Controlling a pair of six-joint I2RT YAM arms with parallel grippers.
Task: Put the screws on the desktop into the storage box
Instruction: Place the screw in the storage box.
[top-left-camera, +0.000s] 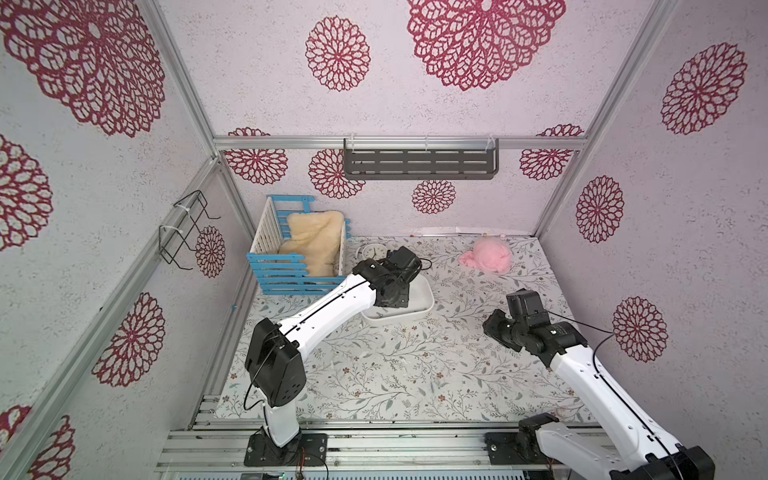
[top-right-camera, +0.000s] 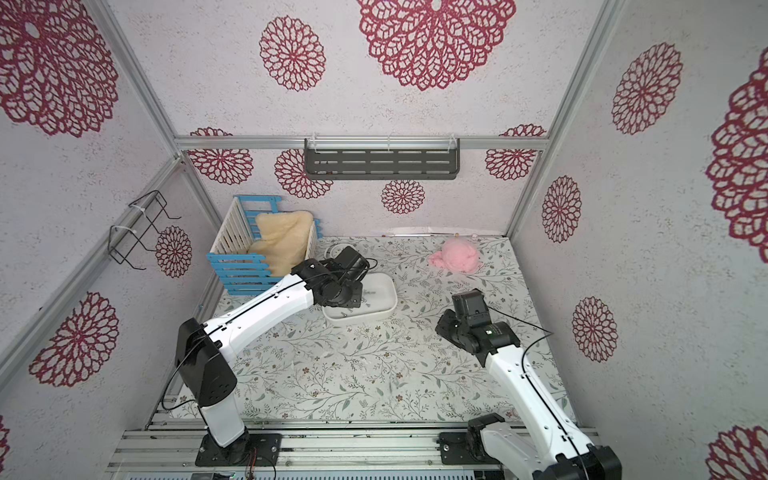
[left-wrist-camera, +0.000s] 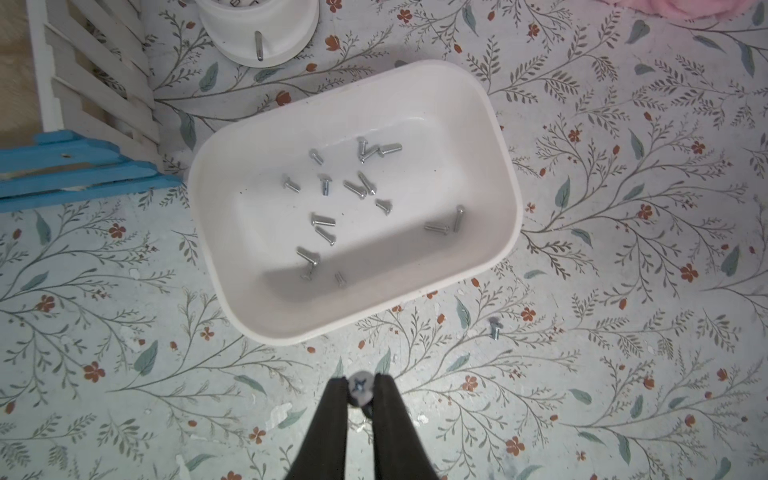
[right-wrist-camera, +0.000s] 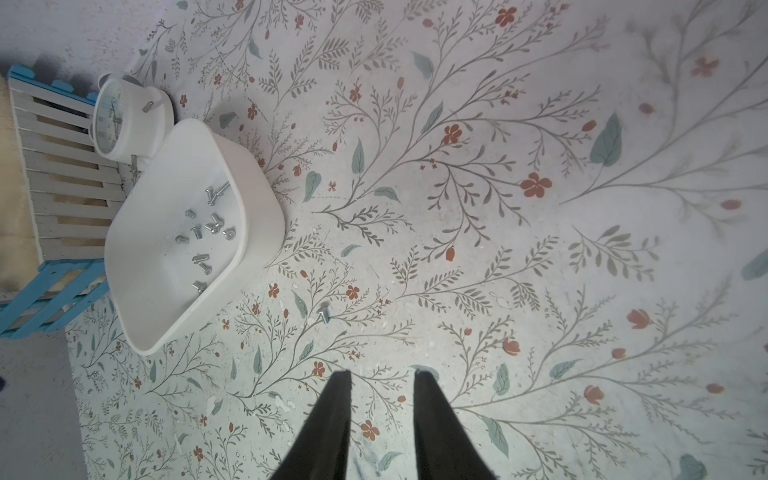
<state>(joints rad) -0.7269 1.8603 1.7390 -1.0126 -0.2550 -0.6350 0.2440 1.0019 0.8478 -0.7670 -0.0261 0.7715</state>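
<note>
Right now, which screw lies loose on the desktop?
The lone screw on the desktop outside the storage box; the other screws lie inside it, except one clamped in the left gripper.

Robot test booth (aluminium frame (top-left-camera: 399, 143), papered walls (top-left-camera: 457, 104))

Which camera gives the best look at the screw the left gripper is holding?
The left wrist view: the screw sits pinched in the left gripper, cross-slotted head facing the lens. In both top views the left arm hides it; the right wrist view doesn't include it.
</note>
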